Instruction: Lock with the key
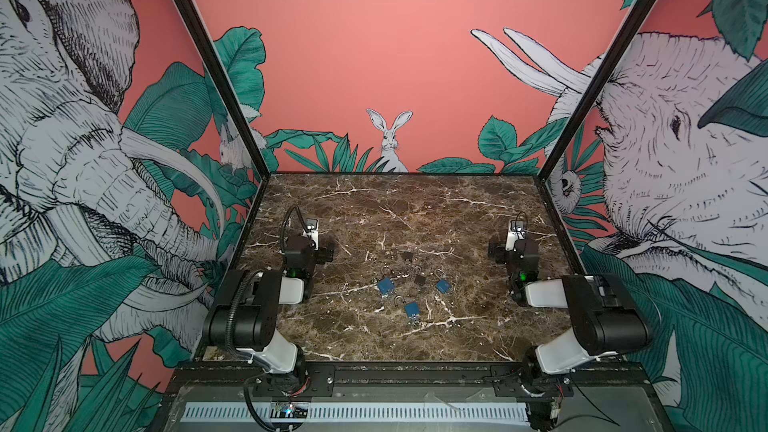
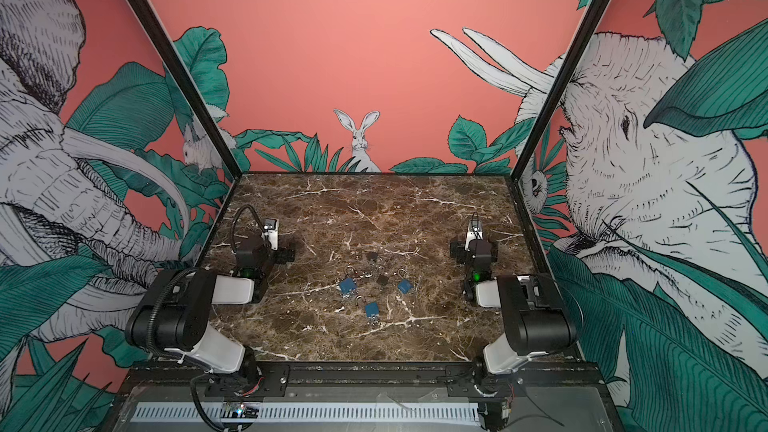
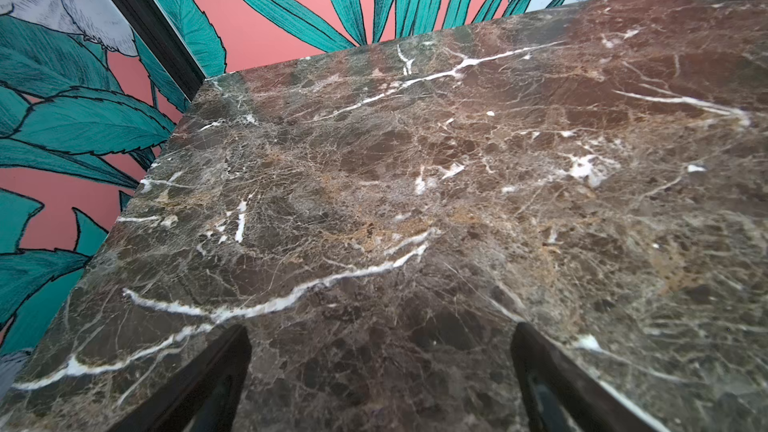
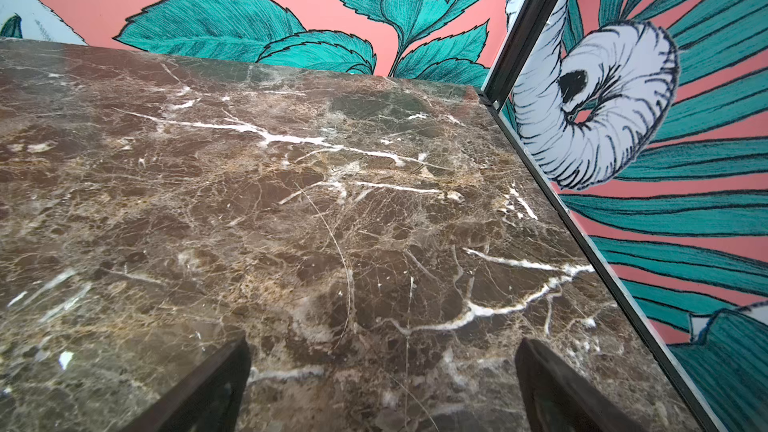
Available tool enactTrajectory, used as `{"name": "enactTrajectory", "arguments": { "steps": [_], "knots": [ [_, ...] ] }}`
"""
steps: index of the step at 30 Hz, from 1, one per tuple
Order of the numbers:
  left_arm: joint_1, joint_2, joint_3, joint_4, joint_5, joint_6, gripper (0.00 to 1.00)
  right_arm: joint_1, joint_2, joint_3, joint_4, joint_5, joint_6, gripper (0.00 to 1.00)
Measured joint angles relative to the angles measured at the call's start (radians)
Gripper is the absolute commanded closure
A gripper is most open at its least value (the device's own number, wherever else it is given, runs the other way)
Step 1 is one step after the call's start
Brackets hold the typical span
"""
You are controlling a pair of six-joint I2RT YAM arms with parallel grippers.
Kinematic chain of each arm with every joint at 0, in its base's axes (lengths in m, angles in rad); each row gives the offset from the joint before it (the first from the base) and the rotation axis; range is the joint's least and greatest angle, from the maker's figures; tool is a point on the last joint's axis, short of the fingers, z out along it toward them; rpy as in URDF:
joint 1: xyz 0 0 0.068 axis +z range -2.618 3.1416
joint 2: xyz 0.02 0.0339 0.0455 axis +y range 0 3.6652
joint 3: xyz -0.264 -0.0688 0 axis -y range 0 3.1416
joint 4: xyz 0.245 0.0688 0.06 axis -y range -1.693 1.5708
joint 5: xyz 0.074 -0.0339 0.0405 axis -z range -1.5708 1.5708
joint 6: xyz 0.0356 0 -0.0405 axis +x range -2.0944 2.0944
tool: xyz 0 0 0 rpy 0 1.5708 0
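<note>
The worktop (image 1: 415, 209) is dark brown marble with white veins, rectangular, filling the floor of the booth from the near rail to the far wall. A small cluster lies on it around the middle, somewhat toward the near side. The left blue padlock (image 1: 385, 285) and the right blue padlock (image 1: 443, 285) lie level with each other, with the dark padlock (image 1: 419, 279) between them, its shackle pointing far. The near blue padlock (image 1: 412, 309) lies closest to the near edge. The far dark piece (image 1: 408, 256) is too small to identify. None of them touch.
</note>
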Motion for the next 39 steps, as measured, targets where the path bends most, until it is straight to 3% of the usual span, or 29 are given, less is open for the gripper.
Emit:
{"name": "enactTrajectory", "arguments": {
  "steps": [39],
  "knots": [
    [0.003,0.0,0.0,0.0,0.01,0.0,0.03,-0.018,0.0,0.0,-0.022,-0.009,0.005,0.01]
  ]
}}
